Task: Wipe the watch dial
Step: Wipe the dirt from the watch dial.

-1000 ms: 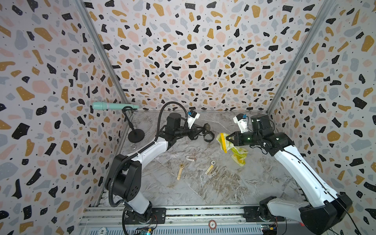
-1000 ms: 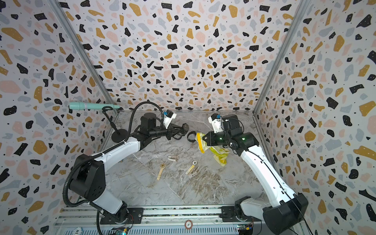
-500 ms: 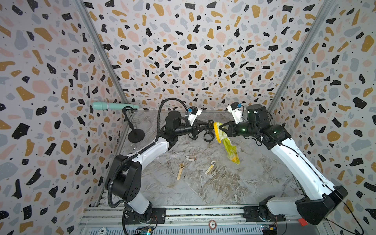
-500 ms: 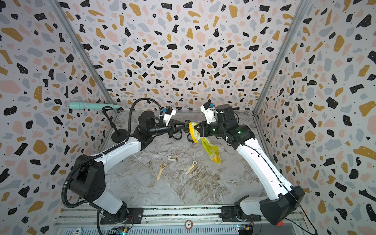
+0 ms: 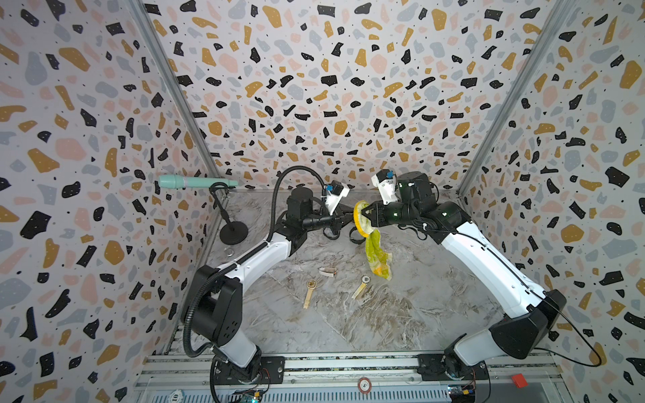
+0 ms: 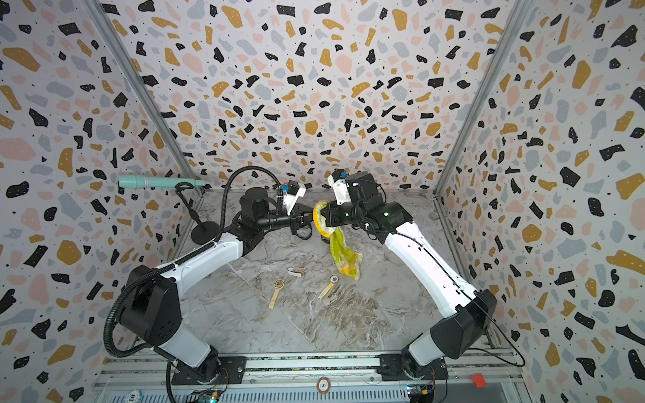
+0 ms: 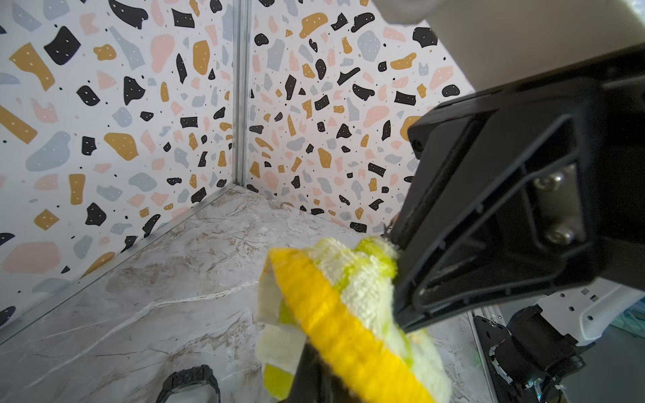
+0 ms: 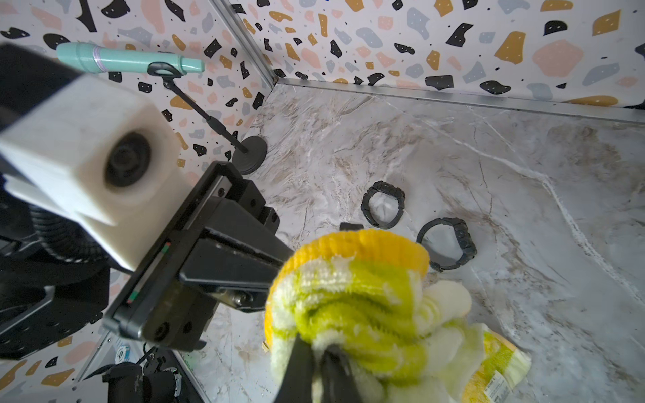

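- Kept the right end effector (image 5: 365,213) pinched narrow on a bunched fold of the yellow cloth (image 5: 360,219), with the loose tail hanging below it.
- Lifted and carried that cloth across within the last second, from low and well apart to pressed against the tip of the left end effector (image 5: 343,219). Closed the gap between the two arms in both top views.
- Held the left end effector shut as well, apparently on the watch (image 7: 275,307), raised above the bench (image 5: 349,331). Showed only the cloth at that grip in the left wrist view, with the dial hidden behind the cloth.
- Judged from that contact that the approach was finished and the wiping begun or about to begin. Could not tell whether the cloth sat squarely on the dial.
- Passed over two black watches (image 8: 384,206) on the bench below the meeting point, and three light-strapped watches (image 5: 309,289) nearer the front, all apart from both arms.
- Called next for short rubbing strokes with both grips firm, lest the watch twist or slip.
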{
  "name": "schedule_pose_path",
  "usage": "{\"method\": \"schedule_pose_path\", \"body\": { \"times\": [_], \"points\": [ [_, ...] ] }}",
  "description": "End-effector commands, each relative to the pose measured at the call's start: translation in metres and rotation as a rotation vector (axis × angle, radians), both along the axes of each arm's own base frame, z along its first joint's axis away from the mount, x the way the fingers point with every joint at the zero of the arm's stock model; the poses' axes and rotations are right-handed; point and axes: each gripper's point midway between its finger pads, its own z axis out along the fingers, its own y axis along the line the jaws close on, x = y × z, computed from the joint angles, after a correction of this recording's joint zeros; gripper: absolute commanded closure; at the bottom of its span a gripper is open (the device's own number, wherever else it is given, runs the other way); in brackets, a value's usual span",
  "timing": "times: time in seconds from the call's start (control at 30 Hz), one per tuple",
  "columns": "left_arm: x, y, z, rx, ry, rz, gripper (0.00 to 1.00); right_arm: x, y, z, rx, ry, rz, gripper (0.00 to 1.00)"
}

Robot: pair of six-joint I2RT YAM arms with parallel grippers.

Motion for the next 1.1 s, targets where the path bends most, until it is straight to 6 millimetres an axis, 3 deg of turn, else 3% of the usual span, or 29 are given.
{"method": "schedule_pose_path", "body": {
  "times": [0.0, 0.27, 0.47, 0.67, 0.8, 1.07],
  "points": [
    [-0.024, 0.003, 0.065, -0.11, -0.205, -0.047, 1.0, 0.001, -0.009, -0.005, -0.023, 0.027, -0.068, 1.0],
    [-0.03, 0.012, 0.1, -0.24, -0.242, -0.06, 1.0, -0.008, -0.029, -0.022, -0.034, 0.064, -0.143, 1.0],
    [-0.028, 0.011, 0.103, -0.245, -0.243, -0.065, 1.0, -0.014, -0.053, -0.017, -0.014, 0.058, -0.205, 1.0],
    [-0.022, 0.009, 0.097, -0.231, -0.226, -0.056, 1.0, -0.019, -0.074, 0.002, -0.008, 0.024, -0.242, 1.0],
    [-0.012, 0.007, 0.084, -0.174, -0.218, -0.024, 1.0, -0.022, -0.077, 0.022, 0.001, -0.017, -0.238, 1.0],
    [0.004, 0.008, 0.062, -0.094, -0.205, 0.056, 1.0, -0.025, -0.061, 0.061, 0.045, -0.098, -0.163, 1.0]
  ]
}}
